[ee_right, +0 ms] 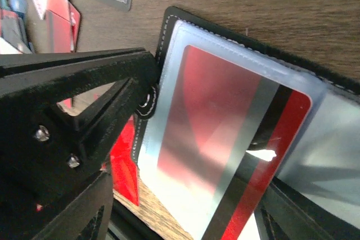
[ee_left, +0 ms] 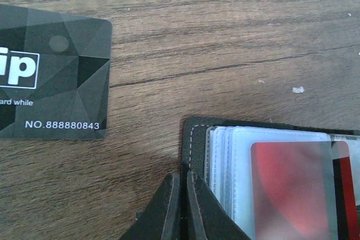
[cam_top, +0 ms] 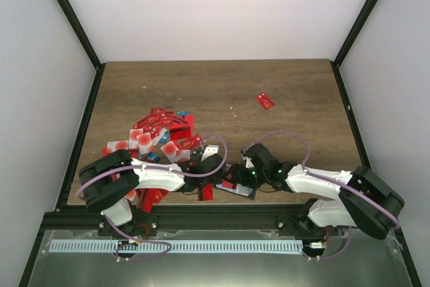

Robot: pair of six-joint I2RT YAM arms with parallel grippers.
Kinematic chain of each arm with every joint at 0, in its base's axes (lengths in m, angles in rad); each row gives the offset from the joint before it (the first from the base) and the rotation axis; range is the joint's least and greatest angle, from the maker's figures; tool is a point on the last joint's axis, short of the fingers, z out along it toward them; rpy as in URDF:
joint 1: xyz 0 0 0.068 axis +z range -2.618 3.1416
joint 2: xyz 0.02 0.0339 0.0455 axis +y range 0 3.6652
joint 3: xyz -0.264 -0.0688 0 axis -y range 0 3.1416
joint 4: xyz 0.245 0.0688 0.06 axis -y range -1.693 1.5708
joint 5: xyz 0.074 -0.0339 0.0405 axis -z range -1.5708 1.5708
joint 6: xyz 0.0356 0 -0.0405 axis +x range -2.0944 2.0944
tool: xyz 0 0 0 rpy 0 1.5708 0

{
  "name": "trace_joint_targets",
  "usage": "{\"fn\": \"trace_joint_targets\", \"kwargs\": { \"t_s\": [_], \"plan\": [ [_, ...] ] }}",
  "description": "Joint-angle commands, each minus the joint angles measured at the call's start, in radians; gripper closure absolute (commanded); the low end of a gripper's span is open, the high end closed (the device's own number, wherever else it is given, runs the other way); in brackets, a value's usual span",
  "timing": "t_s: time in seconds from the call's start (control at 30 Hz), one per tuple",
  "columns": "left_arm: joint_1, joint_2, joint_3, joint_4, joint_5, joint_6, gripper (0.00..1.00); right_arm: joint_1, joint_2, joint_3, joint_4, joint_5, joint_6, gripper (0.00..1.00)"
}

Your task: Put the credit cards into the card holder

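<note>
The black card holder (ee_left: 197, 139) lies open at the table's near edge (cam_top: 236, 191), its clear sleeves fanned out. My left gripper (ee_left: 184, 181) is shut on the holder's left cover edge; its fingers (ee_right: 101, 82) show in the right wrist view. A red credit card (ee_right: 225, 133) with a dark stripe sits partly inside the top sleeve. My right gripper (ee_right: 185, 223) is open, one finger on each side of the card's near end. More credit cards (cam_top: 160, 134), mostly red, lie piled to the left. One red card (cam_top: 265, 101) lies alone farther back.
A thin black card (ee_left: 53, 77) with white print lies just left of the holder. Red cards (cam_top: 151, 196) lie under the left arm near the table's front rail. White crumbs (ee_left: 298, 89) dot the wood. Dark frame posts line both sides.
</note>
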Motion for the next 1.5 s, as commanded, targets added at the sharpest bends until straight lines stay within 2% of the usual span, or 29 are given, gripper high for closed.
{"fn": "trace_joint_targets", "kwargs": {
  "t_s": [0.0,0.13,0.23,0.43,0.6,0.67,1.47],
  "plan": [
    [-0.002,0.012,-0.034,-0.059,0.037,0.006,0.93,0.024,-0.023,0.039,-0.237,0.121,-0.078,0.29],
    [-0.001,0.006,-0.036,-0.060,0.031,0.009,0.93,0.023,-0.127,0.079,-0.405,0.208,-0.137,0.19],
    [0.001,0.003,-0.036,-0.061,0.033,0.009,0.93,0.023,-0.168,0.094,-0.480,0.242,-0.157,0.20],
    [0.000,-0.009,-0.041,-0.068,0.032,0.010,0.94,0.023,-0.157,0.078,-0.466,0.261,-0.143,0.39],
    [0.000,-0.011,-0.041,-0.070,0.031,0.010,0.94,0.023,-0.106,0.086,-0.444,0.293,-0.137,0.62],
    [0.001,-0.007,-0.039,-0.072,0.030,0.012,0.94,0.024,-0.087,0.092,-0.433,0.291,-0.138,0.67],
    [0.000,-0.006,-0.033,-0.071,0.034,0.022,0.96,0.060,0.100,0.179,-0.372,0.300,-0.128,0.73]
  ]
}}
